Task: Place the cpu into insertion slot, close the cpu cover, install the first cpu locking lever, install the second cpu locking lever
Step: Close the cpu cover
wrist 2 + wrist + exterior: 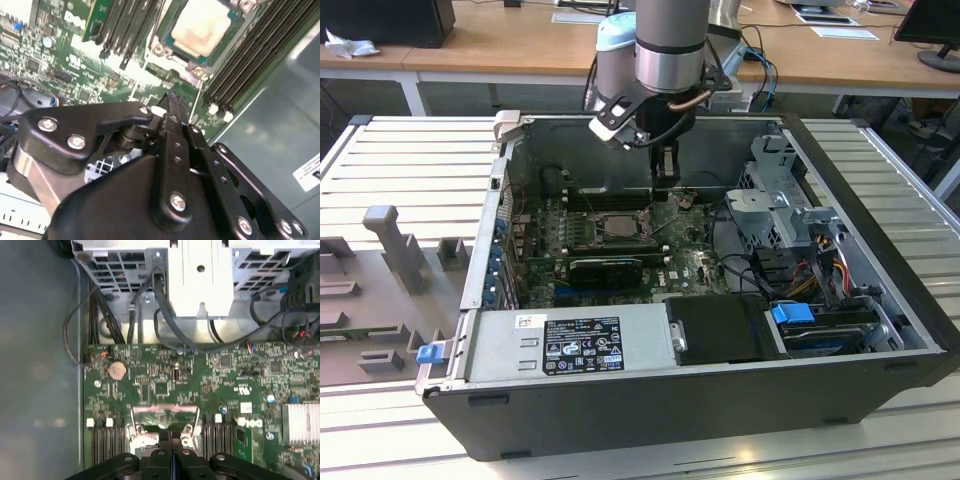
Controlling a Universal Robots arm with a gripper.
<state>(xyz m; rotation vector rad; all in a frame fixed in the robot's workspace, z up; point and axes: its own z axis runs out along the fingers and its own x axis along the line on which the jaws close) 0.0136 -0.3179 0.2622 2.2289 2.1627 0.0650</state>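
Note:
Inside the open computer case (880, 250), the cpu (200, 27) lies pale and flat in the insertion slot (618, 226) on the green motherboard. The cpu cover (172, 57), a silvery frame, lies flat around the chip. Its silvery end shows just beyond my fingertips as the cpu cover (162, 416). My gripper (665, 178) hangs low over the board, just to the exterior view's right of the slot. In both wrist views the black fingers of the gripper (172, 102) (171, 440) press together with nothing between them. A thin wire lever (200, 95) runs beside the socket near the fingertips.
Long black memory slots (250, 55) flank the socket. A grey drive cage (780, 195) with cables (810, 270) fills the case to the exterior view's right. The power supply (570, 345) sits along the near side. A coin battery (117, 370) and a finned heat sink (302, 422) stand on the board.

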